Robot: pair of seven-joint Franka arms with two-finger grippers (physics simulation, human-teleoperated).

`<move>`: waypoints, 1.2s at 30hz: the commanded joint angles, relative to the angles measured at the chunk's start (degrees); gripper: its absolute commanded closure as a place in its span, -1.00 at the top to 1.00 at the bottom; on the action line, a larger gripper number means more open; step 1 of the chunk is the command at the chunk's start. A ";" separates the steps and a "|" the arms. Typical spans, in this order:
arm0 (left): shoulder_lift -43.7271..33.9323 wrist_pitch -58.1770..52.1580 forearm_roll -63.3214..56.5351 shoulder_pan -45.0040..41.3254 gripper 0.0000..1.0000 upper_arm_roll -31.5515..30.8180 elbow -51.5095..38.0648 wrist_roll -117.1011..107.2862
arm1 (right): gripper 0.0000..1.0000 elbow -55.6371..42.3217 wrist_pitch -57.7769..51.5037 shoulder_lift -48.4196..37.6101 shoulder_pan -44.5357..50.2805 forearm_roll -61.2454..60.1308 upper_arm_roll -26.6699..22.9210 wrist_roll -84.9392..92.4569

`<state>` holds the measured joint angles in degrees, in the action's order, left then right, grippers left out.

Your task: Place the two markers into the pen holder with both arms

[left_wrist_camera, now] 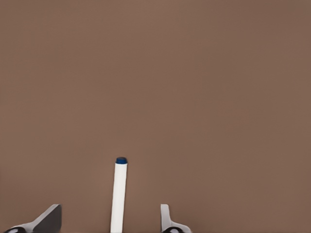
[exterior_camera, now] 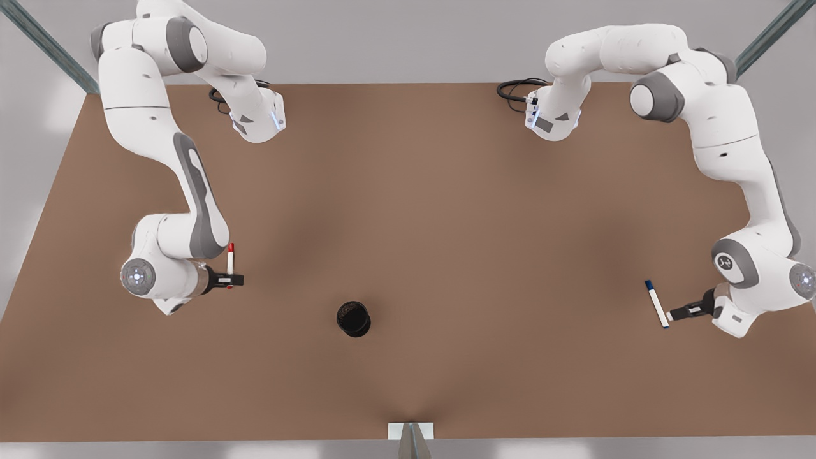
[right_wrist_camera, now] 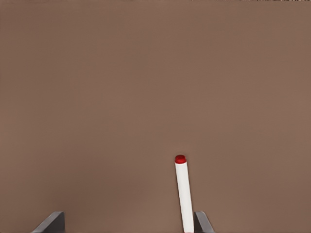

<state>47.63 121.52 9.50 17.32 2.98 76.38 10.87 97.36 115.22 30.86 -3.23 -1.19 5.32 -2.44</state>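
Reaching with spread fingers, our left gripper (exterior_camera: 669,315) straddles the blue marker (exterior_camera: 656,304) and our right gripper (exterior_camera: 237,279) the red marker (exterior_camera: 231,264), neither gripped, well apart from the pen holder (exterior_camera: 353,318).

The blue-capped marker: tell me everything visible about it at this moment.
The blue-capped marker is a thin white stick with a dark blue cap at one end, smooth like plastic. In the front view it sits at that view's right, slanted, cap end pointing up and slightly left. Its other end lies at the left gripper. In the left wrist view it stands between the fingers, with gaps on both sides, over the brown table.
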 commanded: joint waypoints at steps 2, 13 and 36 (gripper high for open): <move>1.33 15.41 0.52 -0.27 1.00 0.01 5.44 -0.68 | 1.00 -0.07 12.66 2.72 -0.20 0.22 -0.49 -4.94; 2.21 15.94 -9.67 -2.29 1.00 0.01 5.71 -9.20 | 0.70 10.21 22.42 1.49 -1.69 6.55 0.13 -4.59; 3.61 16.03 -9.32 -2.03 -0.16 -0.08 5.71 -8.85 | 0.21 18.74 30.42 0.35 -2.75 6.55 0.21 -4.15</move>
<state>51.30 137.48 -0.20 15.25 2.90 82.06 3.37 116.16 145.00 31.20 -5.98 5.44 5.53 -6.74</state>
